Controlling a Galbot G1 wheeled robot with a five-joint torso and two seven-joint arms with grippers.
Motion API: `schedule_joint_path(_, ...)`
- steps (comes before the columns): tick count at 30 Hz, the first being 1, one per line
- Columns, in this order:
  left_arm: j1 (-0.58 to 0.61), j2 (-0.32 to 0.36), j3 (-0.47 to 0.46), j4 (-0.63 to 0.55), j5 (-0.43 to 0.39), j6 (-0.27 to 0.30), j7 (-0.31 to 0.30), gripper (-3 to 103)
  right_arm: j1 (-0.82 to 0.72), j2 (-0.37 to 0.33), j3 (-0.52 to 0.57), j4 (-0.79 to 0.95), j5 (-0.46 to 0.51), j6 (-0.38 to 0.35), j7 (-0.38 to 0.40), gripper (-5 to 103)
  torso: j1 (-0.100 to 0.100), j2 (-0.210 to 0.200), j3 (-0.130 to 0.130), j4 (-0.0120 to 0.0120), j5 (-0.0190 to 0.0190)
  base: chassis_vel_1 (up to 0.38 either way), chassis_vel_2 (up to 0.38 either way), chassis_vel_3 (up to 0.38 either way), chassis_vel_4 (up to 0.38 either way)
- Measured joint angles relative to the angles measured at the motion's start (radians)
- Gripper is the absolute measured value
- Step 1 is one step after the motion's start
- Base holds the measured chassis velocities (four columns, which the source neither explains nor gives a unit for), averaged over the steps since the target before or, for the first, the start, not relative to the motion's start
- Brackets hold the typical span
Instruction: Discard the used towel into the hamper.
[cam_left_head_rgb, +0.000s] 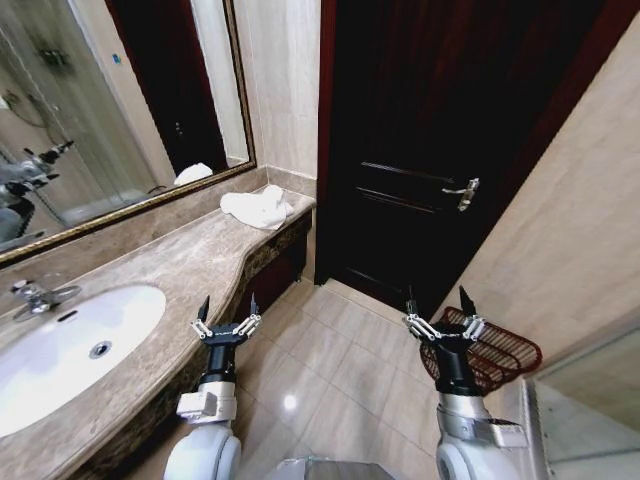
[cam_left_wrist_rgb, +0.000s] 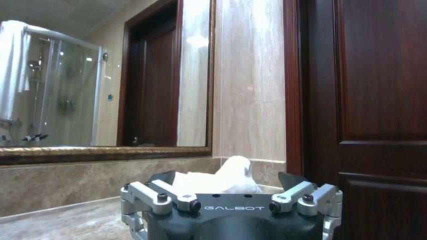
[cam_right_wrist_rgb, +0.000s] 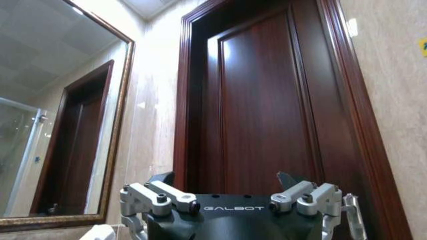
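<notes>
Both arms are raised in front of the robot, nothing held. The left hand (cam_left_head_rgb: 228, 322) has its fingers spread wide and empty, and hovers just off the front edge of the surface (cam_left_head_rgb: 150, 275), over the floor and beside the sink (cam_left_head_rgb: 70, 345). The right hand (cam_left_head_rgb: 443, 318) is likewise spread wide and empty, over the tiled floor. Just behind and to the right of the right hand, the hamper (cam_left_head_rgb: 495, 352) sits on the floor against the right wall, partly hidden by that hand; its open top looks unobstructed. The towel (cam_left_head_rgb: 257, 207) is a crumpled white heap at the far end of the surface, by the corner where the mirror (cam_left_head_rgb: 110, 110) ends, touching the surface only. From the left hand it lies ahead and a little to the right, well apart; the left wrist view has it almost dead ahead between the fingers (cam_left_wrist_rgb: 233, 176). The heap looks roughly wider across than deep, with no clear long axis. The left arm is clearly nearer the towel and the right arm nearer the hamper, so judged from here the pick is a forward reach along the surface by the left. The dark door (cam_left_head_rgb: 430, 150) stands beyond.
</notes>
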Motion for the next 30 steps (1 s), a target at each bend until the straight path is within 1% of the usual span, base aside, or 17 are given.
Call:
schedule_joint_path(3, -0.001, 0.000, -0.001, 0.000, -0.001, 0.001, 0.000, 100, 0.000, 0.000, 0.000, -0.002, 0.000, 0.001, 0.000, 100, 0.001, 0.000, 0.000, 0.0001, 0.0008, -0.127, 0.130, 0.132, -0.119)
schedule_joint_path(5, -0.002, 0.000, 0.000, 0.000, -0.004, 0.002, 0.001, 100, 0.000, -0.001, 0.000, -0.002, 0.000, 0.002, -0.001, 100, 0.000, 0.000, 0.000, 0.0002, 0.0003, -0.137, 0.151, 0.130, -0.116)
schedule_joint_path(30, -0.008, 0.000, 0.000, 0.003, -0.013, 0.011, 0.003, 100, 0.001, -0.003, -0.002, -0.013, 0.002, 0.004, -0.002, 100, 0.000, 0.000, 0.000, 0.0002, 0.0005, -0.125, 0.123, 0.123, -0.128)
